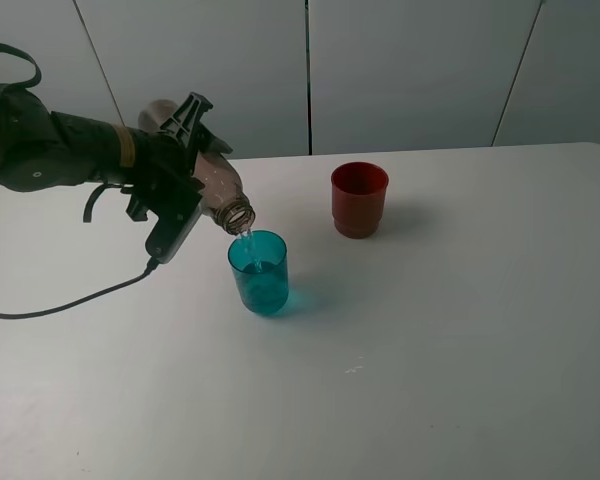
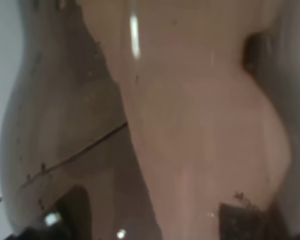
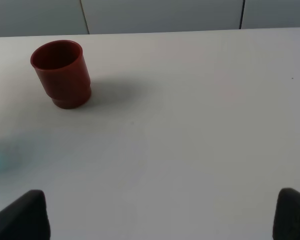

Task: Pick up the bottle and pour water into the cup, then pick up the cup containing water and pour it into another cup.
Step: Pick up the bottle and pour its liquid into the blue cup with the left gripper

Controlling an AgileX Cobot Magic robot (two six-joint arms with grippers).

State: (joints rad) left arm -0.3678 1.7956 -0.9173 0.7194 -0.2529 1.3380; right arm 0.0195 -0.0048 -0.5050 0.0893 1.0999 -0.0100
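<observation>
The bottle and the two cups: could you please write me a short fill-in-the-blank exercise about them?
1. The left gripper tilts the ____ over the teal cup.
2. The red cup stands ____ on the table, apart from the teal cup.
3. The right gripper is ____, with nothing between its fingers.
Missing words: bottle; upright; open.

black left claw (image 1: 184,172), dark sleeved arm (image 1: 50,150), trailing black cable (image 1: 80,300).

A white table (image 1: 460,350) carries a teal cup (image 1: 259,272) standing upright near its middle, a red cup (image 1: 359,199) upright farther back and to the right, well apart from it, and a black cable (image 1: 70,303) that seems to rest on its left side.
</observation>
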